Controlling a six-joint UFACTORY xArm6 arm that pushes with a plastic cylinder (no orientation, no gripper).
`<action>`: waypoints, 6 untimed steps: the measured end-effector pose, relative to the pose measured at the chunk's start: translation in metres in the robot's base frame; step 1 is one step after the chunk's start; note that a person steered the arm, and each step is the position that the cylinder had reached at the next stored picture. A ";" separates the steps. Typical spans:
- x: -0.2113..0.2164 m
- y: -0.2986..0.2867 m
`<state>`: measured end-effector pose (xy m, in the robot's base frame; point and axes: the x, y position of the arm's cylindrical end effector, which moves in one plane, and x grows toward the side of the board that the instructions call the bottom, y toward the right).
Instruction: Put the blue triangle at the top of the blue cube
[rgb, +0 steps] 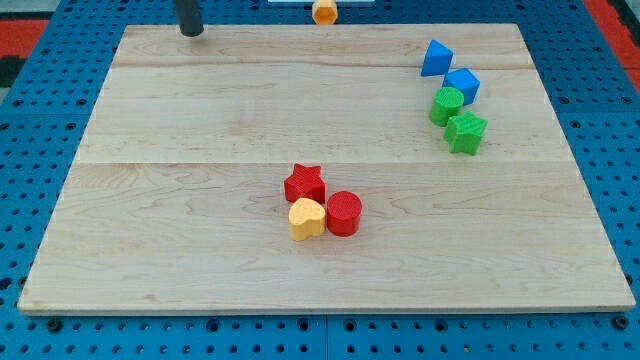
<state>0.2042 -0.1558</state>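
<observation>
The blue triangle (436, 58) lies near the board's top right. The blue cube (462, 85) sits just below and to the right of it, touching or nearly touching. My tip (191, 31) is at the board's top left edge, far to the left of both blue blocks, touching no block.
A green cylinder (446, 105) and a green star (465, 132) sit right below the blue cube. A red star (305, 184), a yellow heart (306, 218) and a red cylinder (343, 213) cluster at the middle. An orange block (324, 12) lies off the wooden board (200, 150) at the top.
</observation>
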 end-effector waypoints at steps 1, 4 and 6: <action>-0.004 0.114; 0.058 0.286; 0.042 0.310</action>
